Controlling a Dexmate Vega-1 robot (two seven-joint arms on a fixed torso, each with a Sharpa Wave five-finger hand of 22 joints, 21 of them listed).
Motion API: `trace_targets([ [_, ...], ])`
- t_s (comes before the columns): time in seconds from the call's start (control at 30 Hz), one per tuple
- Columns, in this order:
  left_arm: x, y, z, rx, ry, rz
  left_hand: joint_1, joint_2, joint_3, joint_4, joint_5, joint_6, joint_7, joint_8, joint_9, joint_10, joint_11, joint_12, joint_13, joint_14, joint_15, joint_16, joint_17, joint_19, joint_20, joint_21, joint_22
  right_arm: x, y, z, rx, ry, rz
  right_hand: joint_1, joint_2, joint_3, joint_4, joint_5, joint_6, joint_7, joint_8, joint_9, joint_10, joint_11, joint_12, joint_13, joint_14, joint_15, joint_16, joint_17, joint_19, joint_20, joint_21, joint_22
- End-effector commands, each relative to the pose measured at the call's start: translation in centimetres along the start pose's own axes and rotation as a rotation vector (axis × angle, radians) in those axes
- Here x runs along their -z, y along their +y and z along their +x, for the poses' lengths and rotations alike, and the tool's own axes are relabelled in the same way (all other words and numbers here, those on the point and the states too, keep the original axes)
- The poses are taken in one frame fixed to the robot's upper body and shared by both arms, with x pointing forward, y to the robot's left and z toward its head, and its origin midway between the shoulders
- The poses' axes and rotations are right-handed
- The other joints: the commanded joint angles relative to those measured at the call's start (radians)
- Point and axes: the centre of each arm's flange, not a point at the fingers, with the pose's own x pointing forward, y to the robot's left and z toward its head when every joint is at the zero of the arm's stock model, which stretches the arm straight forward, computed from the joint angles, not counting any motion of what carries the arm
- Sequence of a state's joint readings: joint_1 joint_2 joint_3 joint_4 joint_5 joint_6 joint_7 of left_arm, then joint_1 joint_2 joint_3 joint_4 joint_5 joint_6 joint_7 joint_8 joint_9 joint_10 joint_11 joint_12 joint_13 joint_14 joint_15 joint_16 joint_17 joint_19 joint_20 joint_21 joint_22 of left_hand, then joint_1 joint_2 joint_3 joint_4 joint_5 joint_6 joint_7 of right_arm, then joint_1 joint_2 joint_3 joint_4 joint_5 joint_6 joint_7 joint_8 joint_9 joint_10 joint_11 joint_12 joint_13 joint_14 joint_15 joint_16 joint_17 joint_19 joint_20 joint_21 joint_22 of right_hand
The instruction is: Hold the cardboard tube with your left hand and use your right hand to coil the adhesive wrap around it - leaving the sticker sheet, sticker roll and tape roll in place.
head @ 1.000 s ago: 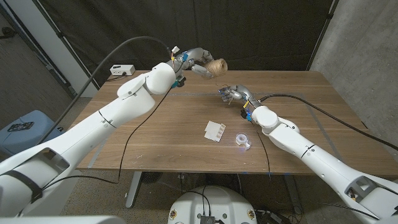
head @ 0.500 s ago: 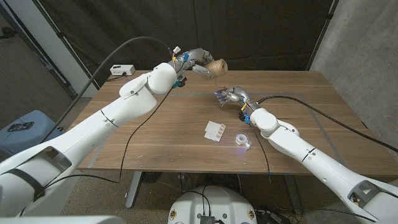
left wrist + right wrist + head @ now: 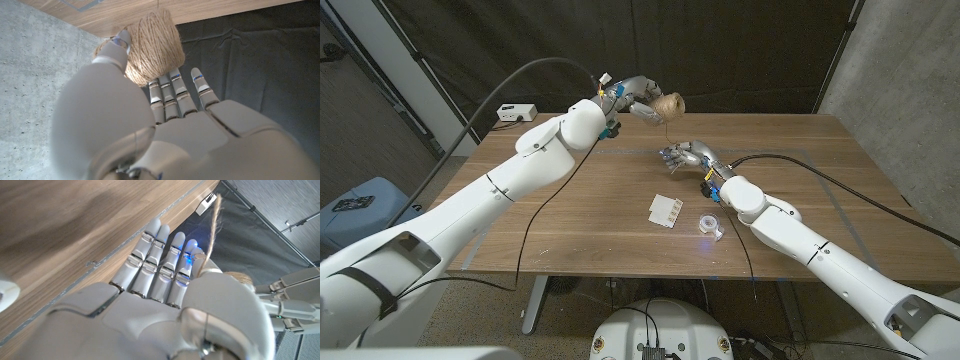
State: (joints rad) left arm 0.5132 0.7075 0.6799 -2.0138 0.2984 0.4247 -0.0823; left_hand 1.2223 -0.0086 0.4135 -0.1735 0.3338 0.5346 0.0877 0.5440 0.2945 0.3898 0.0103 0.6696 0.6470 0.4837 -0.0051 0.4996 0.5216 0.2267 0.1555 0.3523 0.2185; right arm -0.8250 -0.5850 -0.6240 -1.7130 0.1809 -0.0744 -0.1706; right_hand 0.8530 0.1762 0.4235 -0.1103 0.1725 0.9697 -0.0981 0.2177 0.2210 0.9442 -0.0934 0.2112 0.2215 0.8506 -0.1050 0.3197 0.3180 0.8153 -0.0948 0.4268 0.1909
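- My left hand [image 3: 638, 93] holds the tube [image 3: 667, 105] up over the far edge of the table [image 3: 570, 215]. Brown string is wound all round it.
- A loose string [image 3: 212, 227] hangs down from it to my right hand [image 3: 682, 154], which pinches it between thumb and finger.
- I think I should keep the string tight and circle my right hand round the tube, keeping the tube still.
- The sheet [image 3: 666, 210] and the clear roll [image 3: 709, 224] lie near me. I should stay up high and not bump them.

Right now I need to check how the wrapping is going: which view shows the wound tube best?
The left wrist view: the tube is close up, its twine windings clear, gripped by the left hand. The head view shows it small. The right wrist view catches only a sliver.
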Motion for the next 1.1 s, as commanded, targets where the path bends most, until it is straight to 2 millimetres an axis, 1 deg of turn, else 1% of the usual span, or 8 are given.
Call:
trace_targets([
  [0.03, 0.5, 0.2, 0.7, -0.007, 0.012, 0.004, 0.022, 0.131, 0.017, 0.011, 0.006, 0.105, -0.025, 0.05, 0.086, 0.037, -0.026, 0.006, 0.103, 0.003, 0.004, 0.004, 0.004, -0.005, 0.002, 0.006, 0.001, -0.5, 1.4, -0.1, -0.041, -0.014, 0.001, 0.0, 0.006, 0.003, -0.005, 0.0, 0.007, 0.0, 0.005, 0.005, 0.0, 0.0, 0.0, 0.003, -0.002, -0.11, -0.005, 0.004, -0.004, -0.077, 0.005, 0.0],
  [0.23, 1.0, 0.3, 1.0, -0.006, 0.021, 0.004, 0.022, 0.131, 0.017, 0.011, 0.007, 0.107, -0.023, 0.05, 0.085, 0.038, -0.025, 0.006, 0.103, 0.002, 0.006, 0.003, 0.004, -0.005, 0.002, 0.006, 0.001, -0.7, 1.8, 0.1, -0.057, -0.02, 0.004, -0.002, 0.006, 0.002, -0.004, 0.0, 0.008, 0.0, 0.005, 0.005, -0.001, 0.001, 0.0, 0.003, 0.0, -0.109, -0.004, 0.005, -0.003, -0.076, 0.006, 0.0],
  [0.43, 1.6, 0.5, 1.4, -0.007, 0.029, 0.012, 0.022, 0.131, 0.018, 0.011, 0.008, 0.107, -0.025, 0.05, 0.086, 0.037, -0.024, 0.006, 0.104, 0.004, 0.005, 0.002, 0.003, -0.005, 0.002, 0.007, 0.001, -1.0, 1.6, 0.6, -0.065, -0.027, -0.002, -0.001, 0.006, 0.003, -0.004, 0.0, 0.008, 0.0, 0.005, 0.006, 0.001, 0.001, 0.001, 0.003, -0.002, -0.11, -0.006, 0.005, -0.004, -0.077, 0.006, 0.0],
  [0.73, 2.4, 0.6, 2.2, -0.006, 0.024, 0.01, 0.021, 0.131, 0.017, 0.011, 0.009, 0.107, -0.024, 0.049, 0.086, 0.037, -0.023, 0.007, 0.104, 0.002, 0.006, 0.003, 0.004, -0.005, 0.002, 0.007, 0.001, -1.0, 1.5, 1.0, -0.058, -0.018, -0.001, -0.001, 0.006, 0.003, -0.004, 0.0, 0.008, -0.001, 0.005, 0.006, 0.002, 0.001, 0.001, 0.003, -0.002, -0.11, -0.007, 0.005, -0.005, -0.077, 0.007, 0.0],
  [1.03, 2.8, 0.4, 3.0, -0.005, 0.027, 0.009, 0.021, 0.13, 0.017, 0.011, 0.01, 0.109, -0.021, 0.049, 0.086, 0.038, -0.024, 0.006, 0.103, 0.004, 0.004, 0.003, 0.004, -0.005, 0.002, 0.008, 0.001, -1.2, 1.3, 0.9, -0.048, -0.015, 0.002, -0.002, 0.005, 0.001, -0.004, 0.0, 0.009, -0.002, 0.005, 0.006, 0.0, 0.0, 0.001, 0.003, -0.001, -0.109, -0.006, 0.006, -0.005, -0.076, 0.009, 0.0],
  [1.1, 2.9, 0.4, 3.2, -0.001, 0.024, 0.008, 0.021, 0.13, 0.018, 0.011, 0.01, 0.11, -0.024, 0.049, 0.086, 0.038, -0.023, 0.006, 0.103, 0.004, 0.005, 0.002, 0.003, -0.005, 0.001, 0.008, 0.001, -1.3, 1.2, 0.8, -0.049, -0.017, -0.002, -0.002, 0.006, 0.002, -0.004, 0.0, 0.008, -0.002, 0.004, 0.006, 0.001, 0.001, 0.001, 0.003, -0.002, -0.109, -0.007, 0.006, -0.005, -0.076, 0.009, 0.0],
])
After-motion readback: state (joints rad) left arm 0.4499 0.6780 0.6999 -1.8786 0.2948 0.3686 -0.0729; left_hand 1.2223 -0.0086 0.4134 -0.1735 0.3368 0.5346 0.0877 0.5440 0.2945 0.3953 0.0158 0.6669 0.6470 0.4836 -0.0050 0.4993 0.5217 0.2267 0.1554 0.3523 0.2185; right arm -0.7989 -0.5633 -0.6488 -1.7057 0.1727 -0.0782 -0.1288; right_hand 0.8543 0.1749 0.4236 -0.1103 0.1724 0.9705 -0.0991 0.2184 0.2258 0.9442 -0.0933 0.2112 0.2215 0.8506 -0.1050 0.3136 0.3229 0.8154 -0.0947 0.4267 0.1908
